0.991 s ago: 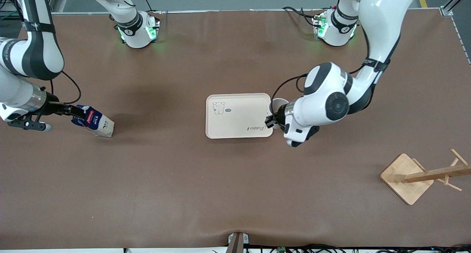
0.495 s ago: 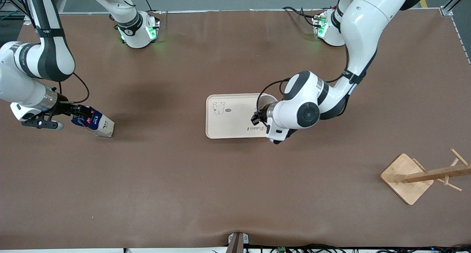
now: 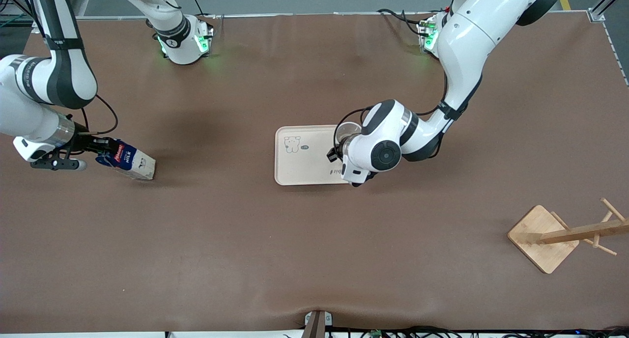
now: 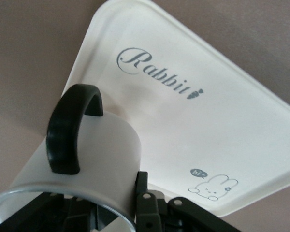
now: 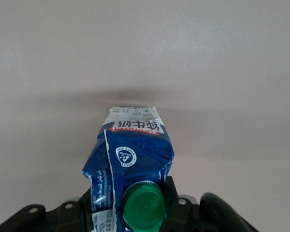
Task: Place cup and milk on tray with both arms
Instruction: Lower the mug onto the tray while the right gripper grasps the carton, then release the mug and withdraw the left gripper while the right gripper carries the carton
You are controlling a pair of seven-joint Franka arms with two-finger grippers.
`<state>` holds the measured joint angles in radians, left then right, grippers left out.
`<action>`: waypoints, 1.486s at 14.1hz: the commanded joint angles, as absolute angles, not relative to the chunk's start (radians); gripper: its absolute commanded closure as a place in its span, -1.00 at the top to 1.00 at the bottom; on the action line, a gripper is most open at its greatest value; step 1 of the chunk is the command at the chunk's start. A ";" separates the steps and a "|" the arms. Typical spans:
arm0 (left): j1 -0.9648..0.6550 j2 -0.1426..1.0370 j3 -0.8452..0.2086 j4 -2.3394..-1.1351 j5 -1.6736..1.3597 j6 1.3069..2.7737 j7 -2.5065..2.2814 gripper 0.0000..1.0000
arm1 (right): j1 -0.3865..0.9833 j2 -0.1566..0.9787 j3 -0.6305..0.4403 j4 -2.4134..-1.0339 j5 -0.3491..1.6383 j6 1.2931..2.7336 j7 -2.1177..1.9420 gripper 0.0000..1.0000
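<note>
The cream tray (image 3: 302, 163) with its rabbit drawing lies mid-table. My left gripper (image 3: 336, 154) hangs over the tray's end toward the left arm, shut on the rim of the white cup (image 3: 346, 130). In the left wrist view the cup (image 4: 101, 154) shows its black handle, tilted above the tray (image 4: 198, 125), with one finger (image 4: 142, 186) pressed on its outer wall. At the right arm's end of the table, my right gripper (image 3: 100, 146) is shut on the top of the blue milk (image 3: 128, 160). The milk's base rests on the table. Its sides (image 5: 135, 154) are pinched beside the green cap (image 5: 144, 208).
A wooden rack (image 3: 543, 237) with a pegged post stands upright at the left arm's end, nearer the front camera than the tray. Both arm bases (image 3: 184, 41) glow green along the table's edge farthest from the front camera.
My left arm carried the cup from beside the tray to over it, toward the right arm's end. My right gripper's fingers closed on the milk's top, and the carton shifted slightly.
</note>
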<state>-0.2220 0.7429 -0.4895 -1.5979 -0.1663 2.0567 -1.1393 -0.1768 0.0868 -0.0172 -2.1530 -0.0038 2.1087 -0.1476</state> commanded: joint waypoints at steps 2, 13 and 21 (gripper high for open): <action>-0.238 0.765 -0.483 -1.601 -0.140 2.092 -1.160 -1.00 | -0.193 0.069 -0.002 -2.057 -0.018 1.944 -0.161 -0.90; -0.213 0.684 -0.483 -1.563 -0.137 2.092 -1.199 1.00 | 0.090 0.060 0.006 -1.856 0.015 1.644 -0.007 -0.86; -0.106 0.442 -0.477 -1.474 0.024 1.806 -1.197 1.00 | 0.526 0.248 0.003 -1.588 0.106 1.658 0.526 -0.88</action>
